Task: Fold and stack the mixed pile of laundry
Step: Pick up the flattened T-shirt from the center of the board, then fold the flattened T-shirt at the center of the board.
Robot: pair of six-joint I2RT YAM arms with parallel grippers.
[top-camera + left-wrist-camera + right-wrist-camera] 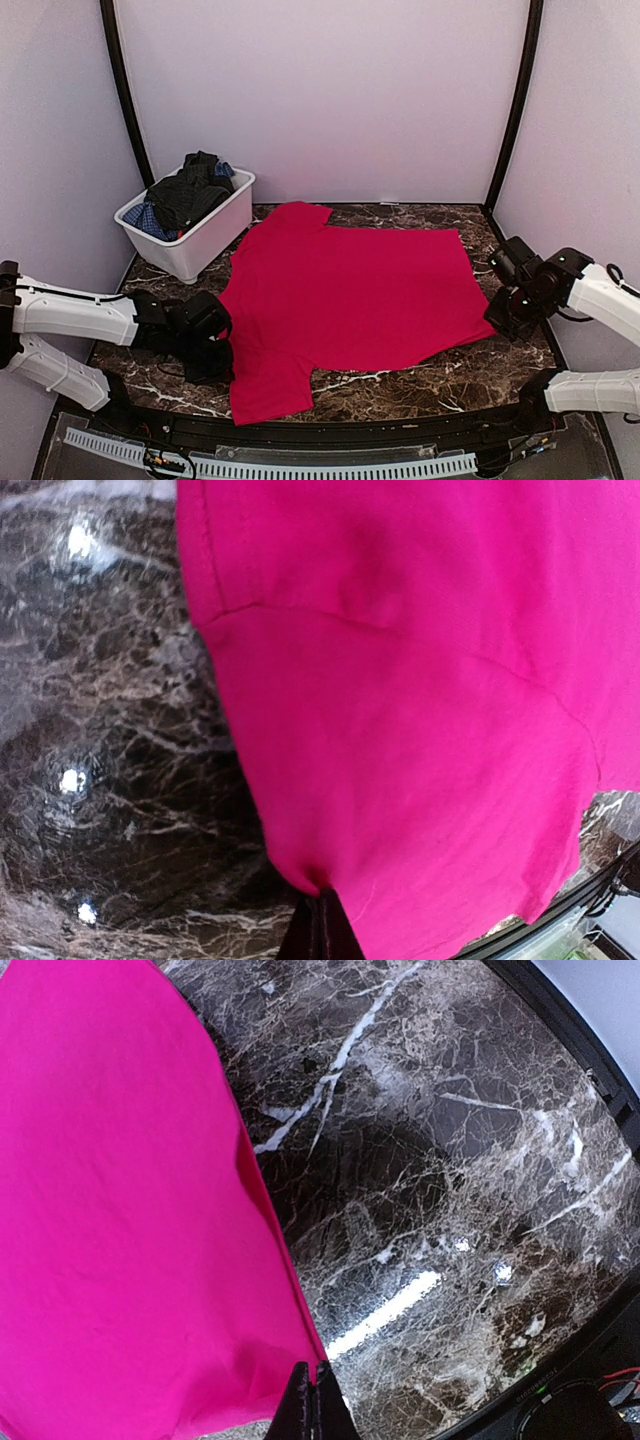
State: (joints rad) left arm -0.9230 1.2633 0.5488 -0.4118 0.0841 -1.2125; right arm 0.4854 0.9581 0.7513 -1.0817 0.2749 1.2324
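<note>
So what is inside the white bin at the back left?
A dark garment heaped on top, blue checked fabric showing at its edges. Anything lower is hidden by that heap and the walls of the white bin.

Surface (400, 385): glossy dark brown marble pattern with white veins, showing bright lamp reflections (385, 1310). Enclosure: plain pale walls (320, 90) on three sides, black corner posts (125, 90).
</note>
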